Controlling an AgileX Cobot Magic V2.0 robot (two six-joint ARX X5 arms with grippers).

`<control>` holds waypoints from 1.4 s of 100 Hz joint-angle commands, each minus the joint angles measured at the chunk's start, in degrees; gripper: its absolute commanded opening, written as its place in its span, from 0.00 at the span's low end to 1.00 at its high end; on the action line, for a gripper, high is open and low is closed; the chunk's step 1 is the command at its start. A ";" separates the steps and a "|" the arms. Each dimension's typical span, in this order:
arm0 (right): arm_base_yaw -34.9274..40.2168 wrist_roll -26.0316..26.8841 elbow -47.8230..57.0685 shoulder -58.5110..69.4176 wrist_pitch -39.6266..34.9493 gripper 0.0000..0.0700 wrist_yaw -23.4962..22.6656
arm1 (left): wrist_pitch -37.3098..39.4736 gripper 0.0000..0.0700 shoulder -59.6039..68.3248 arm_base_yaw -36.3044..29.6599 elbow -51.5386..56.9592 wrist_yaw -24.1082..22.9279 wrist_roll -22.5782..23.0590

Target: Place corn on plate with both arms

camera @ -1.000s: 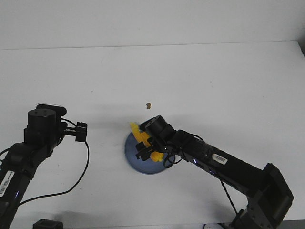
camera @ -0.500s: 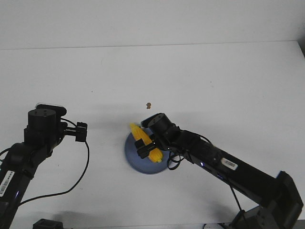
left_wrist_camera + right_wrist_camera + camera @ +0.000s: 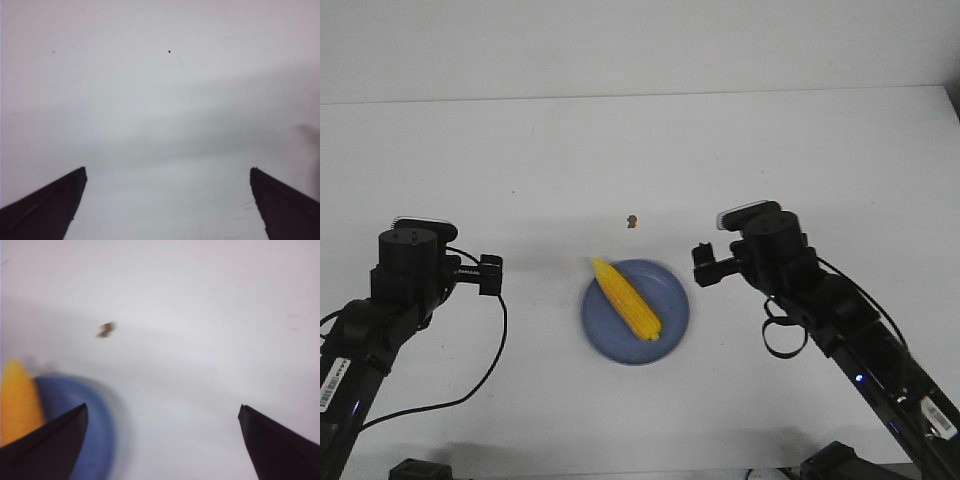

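The yellow corn (image 3: 626, 298) lies diagonally on the blue plate (image 3: 671, 302) at the table's front centre, its pointed end toward the far left. My right arm (image 3: 775, 250) hangs to the right of the plate, apart from it. In the right wrist view my right gripper (image 3: 163, 406) is open and empty over bare table, with the plate (image 3: 70, 395) and the corn (image 3: 17, 400) off to one side. My left arm (image 3: 410, 265) stands at the left, well away from the plate. My left gripper (image 3: 167, 170) is open and empty over bare table.
A tiny brown speck (image 3: 632, 220) lies on the white table just beyond the plate; it also shows in the right wrist view (image 3: 105, 330). Loose black cables hang from both arms. The table's far edge meets a pale wall.
My right gripper has let go of the corn and drawn back to the right, off the plate. The corn now lies uncovered on the plate. The left arm has not moved.
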 commanded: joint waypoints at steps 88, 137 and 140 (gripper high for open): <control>-14.60 -5.46 -28.65 -45.64 3.98 0.90 -3.72 | 11.47 1.00 -29.40 0.28 -22.16 2.45 -7.87; -14.60 -3.43 -32.41 -53.99 5.57 0.88 -2.56 | 13.51 1.00 -38.34 0.28 -27.98 2.45 -7.87; -14.60 -3.43 -32.41 -53.99 5.57 0.87 -2.56 | 13.49 1.00 -38.34 0.28 -27.98 2.45 -7.85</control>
